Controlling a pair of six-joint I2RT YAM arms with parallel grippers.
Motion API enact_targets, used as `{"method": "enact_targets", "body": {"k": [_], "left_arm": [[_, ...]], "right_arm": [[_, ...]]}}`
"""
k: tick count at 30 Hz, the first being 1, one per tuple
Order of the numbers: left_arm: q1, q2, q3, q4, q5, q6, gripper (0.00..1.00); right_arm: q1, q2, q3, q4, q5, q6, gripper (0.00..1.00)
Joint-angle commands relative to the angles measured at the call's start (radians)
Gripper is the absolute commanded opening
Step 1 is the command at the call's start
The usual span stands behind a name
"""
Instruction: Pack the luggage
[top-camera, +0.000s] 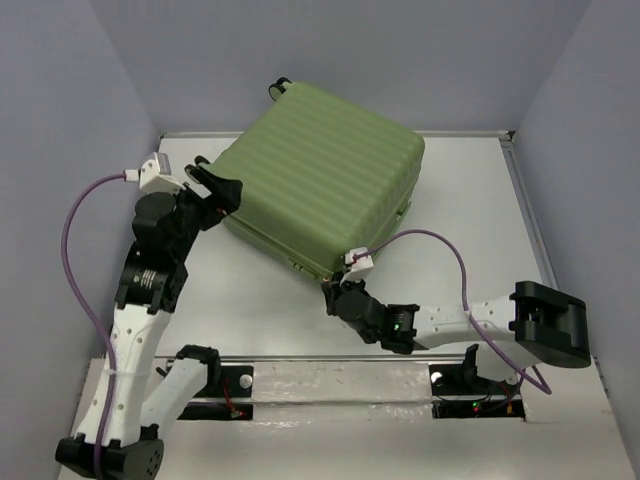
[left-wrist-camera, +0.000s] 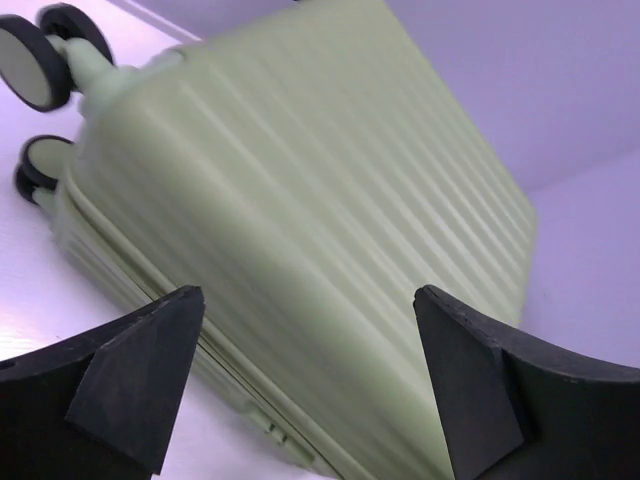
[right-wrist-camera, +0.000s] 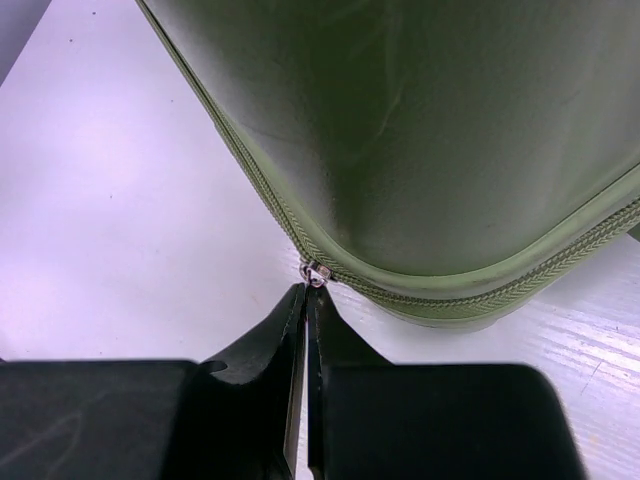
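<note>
**Zip closure, near corner of case**

Luggage (top-camera: 325, 175) lies shut, upper centre of the top view, on the table (top-camera: 470, 200). Right gripper (right-wrist-camera: 308, 295): fingers pressed together, apparently pinching the zipper pull (right-wrist-camera: 315, 272) at the corner, centre of its wrist view. Left gripper (left-wrist-camera: 307, 300): spread wide, beside the ribbed shell, not touching.

Judgement: draw the pull along the zip track (right-wrist-camera: 480, 290), following the corner curve, low and slow. Brace the shell with the left so the case cannot slide.

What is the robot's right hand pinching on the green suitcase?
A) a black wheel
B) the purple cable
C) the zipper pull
C: the right hand is shut, with its tips right on the small metal zipper pull at the corner of the suitcase.
</note>
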Motion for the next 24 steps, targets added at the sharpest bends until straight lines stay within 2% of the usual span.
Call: {"method": "enact_targets", "body": {"k": [1, 2, 3, 6, 10, 24], "left_arm": [[0.228, 0.217, 0.081, 0.052, 0.257, 0.037, 0.99], [0.262, 0.242, 0.093, 0.085, 0.280, 0.014, 0.99], [0.345, 0.271, 0.117, 0.101, 0.314, 0.005, 0.99], [0.454, 0.387, 0.145, 0.165, 0.447, -0.055, 0.99], [0.479, 0.539, 0.209, 0.195, 0.454, -0.068, 0.99], [0.485, 0.788, 0.317, 0.342, 0.489, -0.141, 0.99]], "right_arm": [[0.044, -0.017, -0.015, 0.012, -0.068, 0.029, 0.07], [0.044, -0.025, -0.020, 0.012, -0.071, 0.026, 0.07], [0.044, -0.028, -0.023, 0.011, -0.071, 0.025, 0.07], [0.044, -0.031, -0.027, 0.011, -0.077, 0.017, 0.07], [0.044, -0.031, -0.026, 0.012, -0.092, 0.012, 0.07], [0.044, -0.021, -0.029, 0.015, -0.134, 0.008, 0.07]]}}
